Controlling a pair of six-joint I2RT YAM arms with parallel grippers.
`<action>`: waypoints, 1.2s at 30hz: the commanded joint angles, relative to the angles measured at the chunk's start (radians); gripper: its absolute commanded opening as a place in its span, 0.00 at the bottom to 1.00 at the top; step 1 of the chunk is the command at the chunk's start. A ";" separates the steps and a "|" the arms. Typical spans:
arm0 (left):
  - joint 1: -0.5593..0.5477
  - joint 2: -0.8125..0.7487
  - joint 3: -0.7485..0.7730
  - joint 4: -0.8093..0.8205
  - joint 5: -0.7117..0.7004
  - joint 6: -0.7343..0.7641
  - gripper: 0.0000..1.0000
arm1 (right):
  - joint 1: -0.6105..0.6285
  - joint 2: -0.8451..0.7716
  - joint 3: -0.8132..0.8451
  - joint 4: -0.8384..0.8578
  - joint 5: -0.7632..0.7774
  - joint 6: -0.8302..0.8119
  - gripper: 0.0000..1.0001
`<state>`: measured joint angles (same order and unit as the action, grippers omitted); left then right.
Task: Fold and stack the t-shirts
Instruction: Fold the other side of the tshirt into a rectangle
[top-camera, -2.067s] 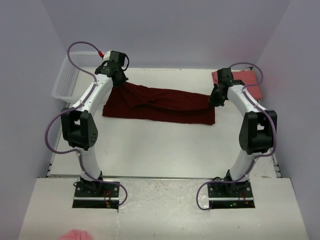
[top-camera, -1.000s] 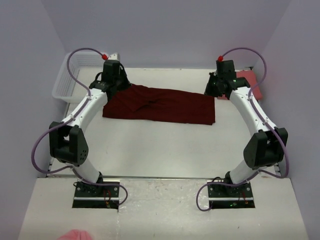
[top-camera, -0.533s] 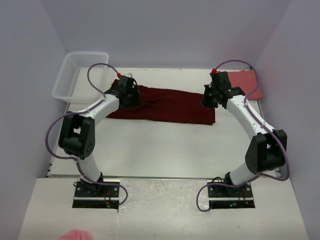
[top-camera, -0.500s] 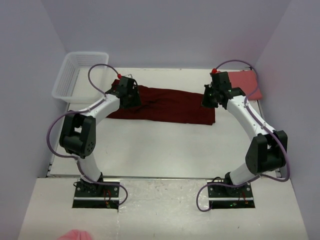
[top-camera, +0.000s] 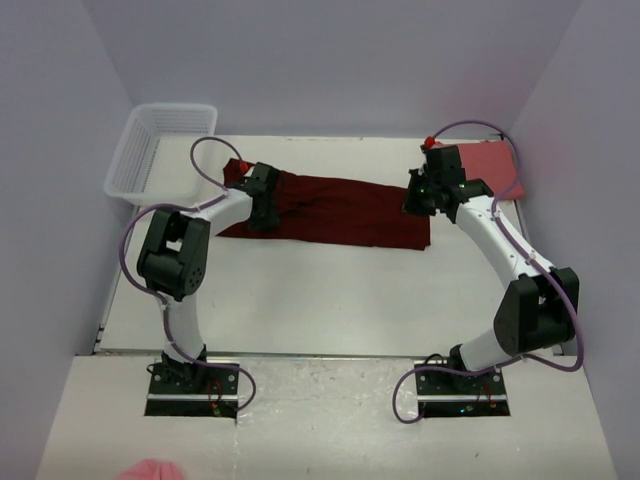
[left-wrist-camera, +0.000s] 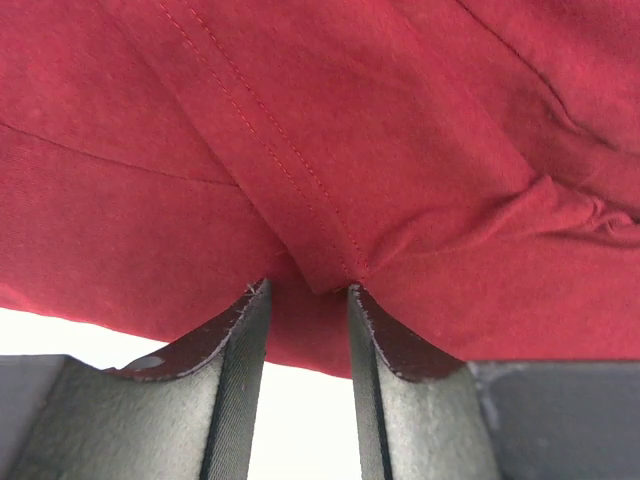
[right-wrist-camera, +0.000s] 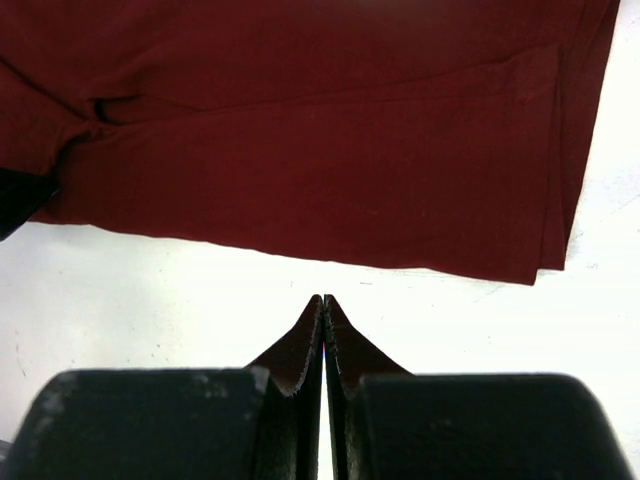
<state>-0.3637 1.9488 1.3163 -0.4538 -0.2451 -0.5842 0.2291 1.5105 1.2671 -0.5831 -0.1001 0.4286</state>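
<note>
The right arm (top-camera: 492, 226) hides part of the pink shirt (top-camera: 492, 160), and the maroon shirt (left-wrist-camera: 400, 150) overruns the left wrist view.

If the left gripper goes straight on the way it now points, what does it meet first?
The dark maroon cloth t-shirt: its stitched fold sits right between the left gripper's fingers, probably touching them.
</note>
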 joint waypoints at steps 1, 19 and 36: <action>-0.006 0.012 0.049 -0.006 -0.062 -0.016 0.38 | 0.001 -0.018 -0.003 0.040 -0.026 -0.004 0.00; -0.007 0.058 0.104 0.014 -0.053 0.006 0.00 | 0.001 0.013 -0.017 0.057 -0.047 -0.002 0.00; -0.021 0.182 0.470 -0.003 -0.169 0.167 0.00 | 0.013 0.091 0.026 0.039 -0.038 -0.001 0.00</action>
<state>-0.3866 2.0792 1.6238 -0.4770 -0.3527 -0.5053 0.2356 1.5883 1.2545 -0.5529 -0.1268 0.4290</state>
